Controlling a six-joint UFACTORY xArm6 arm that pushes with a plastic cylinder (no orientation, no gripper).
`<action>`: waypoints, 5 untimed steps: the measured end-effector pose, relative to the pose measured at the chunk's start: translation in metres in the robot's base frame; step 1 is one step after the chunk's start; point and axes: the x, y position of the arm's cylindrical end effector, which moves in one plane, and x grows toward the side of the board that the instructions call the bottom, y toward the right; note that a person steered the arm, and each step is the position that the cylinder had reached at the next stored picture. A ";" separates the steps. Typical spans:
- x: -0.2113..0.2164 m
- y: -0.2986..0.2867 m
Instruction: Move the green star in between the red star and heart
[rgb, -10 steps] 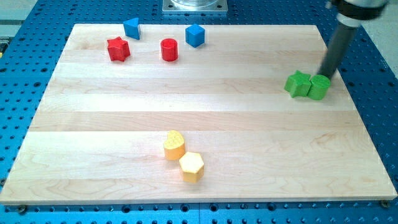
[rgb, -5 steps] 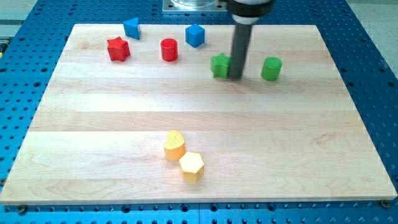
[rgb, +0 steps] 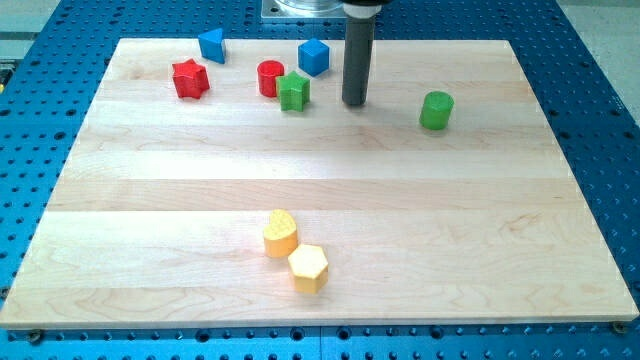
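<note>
Taking the small red plastic cylinder block (rgb: 271, 78) as landmark: the green star block (rgb: 293, 92) is set touching its right, the dark rod's tip (rgb: 353, 103) farther right, the red star block (rgb: 189, 79) well left.

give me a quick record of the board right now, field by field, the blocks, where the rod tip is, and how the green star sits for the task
tip: my tip, to the view's right of the green star, apart from it
green star: touching or nearly touching the red cylinder
red star: near the view's top left
yellow heart: low centre, against the yellow hexagon
blue blocks: and along the top
green cylinder: alone at the view's right
task state: green star not yet between red star and heart
</note>
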 end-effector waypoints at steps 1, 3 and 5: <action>-0.004 -0.064; 0.049 -0.171; 0.085 -0.055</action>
